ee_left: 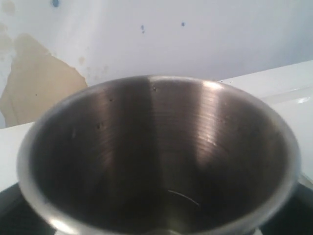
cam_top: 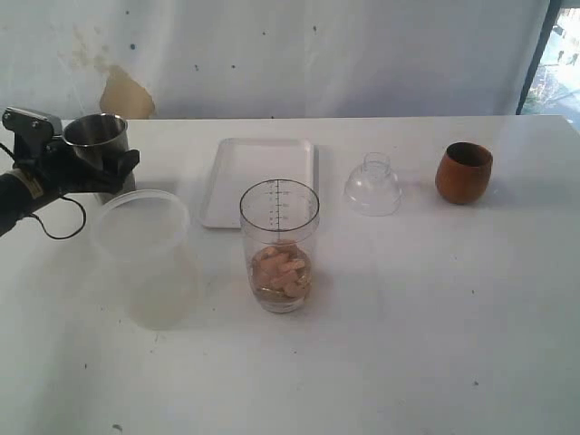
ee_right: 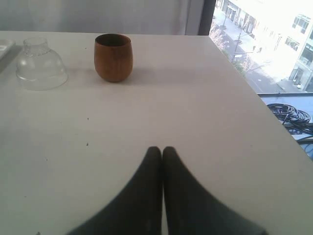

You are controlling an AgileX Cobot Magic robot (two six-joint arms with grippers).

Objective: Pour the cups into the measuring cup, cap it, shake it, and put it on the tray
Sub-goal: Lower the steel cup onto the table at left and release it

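My left gripper [cam_top: 101,169] is shut on the steel tumbler [cam_top: 95,134] at the far left back of the table, holding it upright. In the left wrist view the tumbler [ee_left: 156,156] fills the frame and its inside looks empty. The measuring cup [cam_top: 279,245] stands uncapped in the middle with tan pieces at its bottom. The clear dome cap [cam_top: 372,186] [ee_right: 41,66] rests on the table to its right. Further right stands the brown wooden cup [cam_top: 463,172] [ee_right: 113,58]. Behind the measuring cup lies the white tray [cam_top: 258,177]. My right gripper [ee_right: 162,149] is shut and empty, well short of the wooden cup.
A wide frosted plastic tub [cam_top: 145,258] stands just in front of the tumbler, left of the measuring cup. The table's right edge [ee_right: 254,93] runs beside a window, with cables on the floor beyond it.
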